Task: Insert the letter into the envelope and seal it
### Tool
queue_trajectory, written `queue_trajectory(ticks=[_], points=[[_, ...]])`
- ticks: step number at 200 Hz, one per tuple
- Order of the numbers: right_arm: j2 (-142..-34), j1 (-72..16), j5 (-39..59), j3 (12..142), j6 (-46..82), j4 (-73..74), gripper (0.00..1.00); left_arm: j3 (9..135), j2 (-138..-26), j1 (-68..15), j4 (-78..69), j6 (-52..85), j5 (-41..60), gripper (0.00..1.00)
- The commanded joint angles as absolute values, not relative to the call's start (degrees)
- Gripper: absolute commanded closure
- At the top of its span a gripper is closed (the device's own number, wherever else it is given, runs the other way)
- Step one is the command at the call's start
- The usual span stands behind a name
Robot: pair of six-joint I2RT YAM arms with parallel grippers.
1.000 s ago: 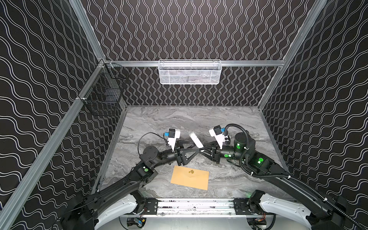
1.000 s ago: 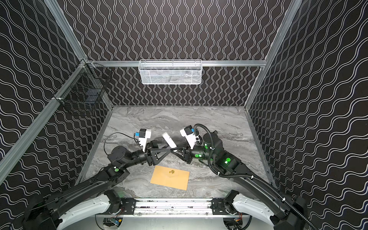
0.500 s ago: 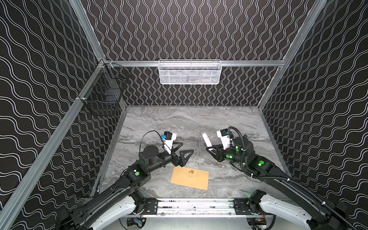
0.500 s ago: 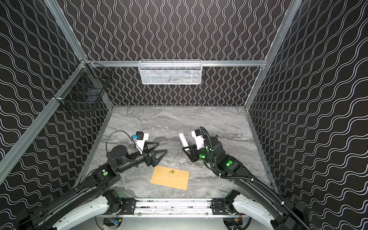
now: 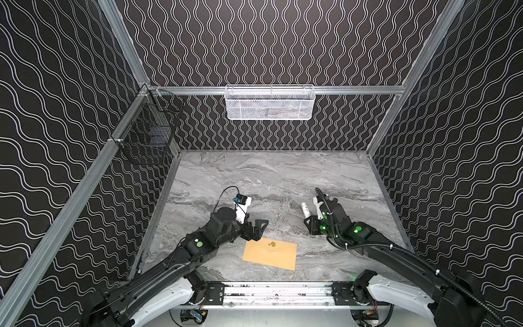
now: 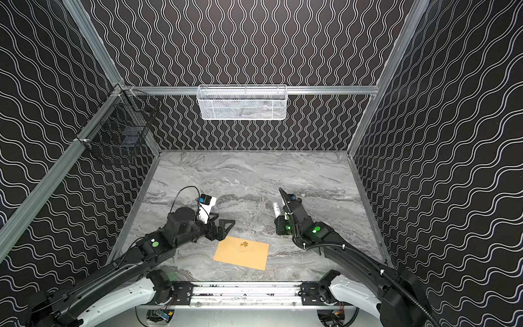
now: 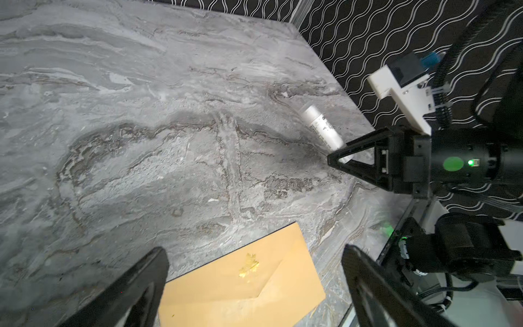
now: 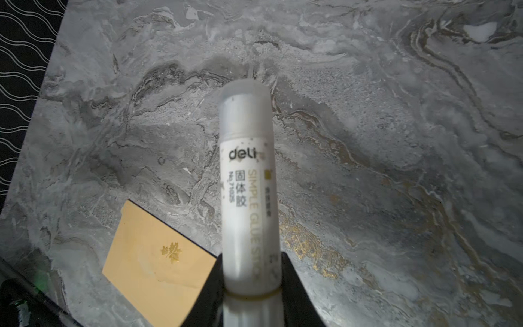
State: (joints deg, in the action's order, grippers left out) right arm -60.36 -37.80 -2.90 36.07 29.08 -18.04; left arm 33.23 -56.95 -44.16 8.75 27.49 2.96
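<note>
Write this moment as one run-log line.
left tool: open, empty | right tool: shut on glue stick | envelope: lying flat, flap down

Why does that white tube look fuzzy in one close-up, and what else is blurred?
Right wrist view: the glue stick sits near the lens, so its lower label smears while the table stays sharp. Left wrist view: the left fingers are dark, soft blurs; a shadow lies beside the glue stick. Both top views: even light, crisp.
</note>
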Motion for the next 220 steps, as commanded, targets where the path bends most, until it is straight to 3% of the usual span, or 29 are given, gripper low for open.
queue_trajectory(ticks=[1, 36, 97, 152, 220], points=[[-60.92, -37.61, -3.39, 36.08, 29.52, -16.29, 0.95, 33.74, -57.89, -44.04, 8.79, 27.72, 2.24, 0.01], [-58.82, -37.73, 4.14, 34.61, 25.45, -11.99, 0.94, 34.24, -60.33, -44.03, 5.12, 28.45, 7.84, 0.01], [-45.78, -38.3, 13.86, 23.28, 22.26, 14.28, 0.95, 34.25, -66.21, -44.43, -21.19, 38.69, 29.83, 0.1], [-46.35, -42.63, 14.54, 23.63, 21.21, 21.62, 0.94, 35.29, -72.96, -45.92, -34.74, 43.62, 30.6, 0.15], [-48.71, -48.83, 10.77, 24.95, 19.69, 24.36, 0.93, 35.77, -77.78, -45.9, -39.85, 46.01, 29.72, 0.4]])
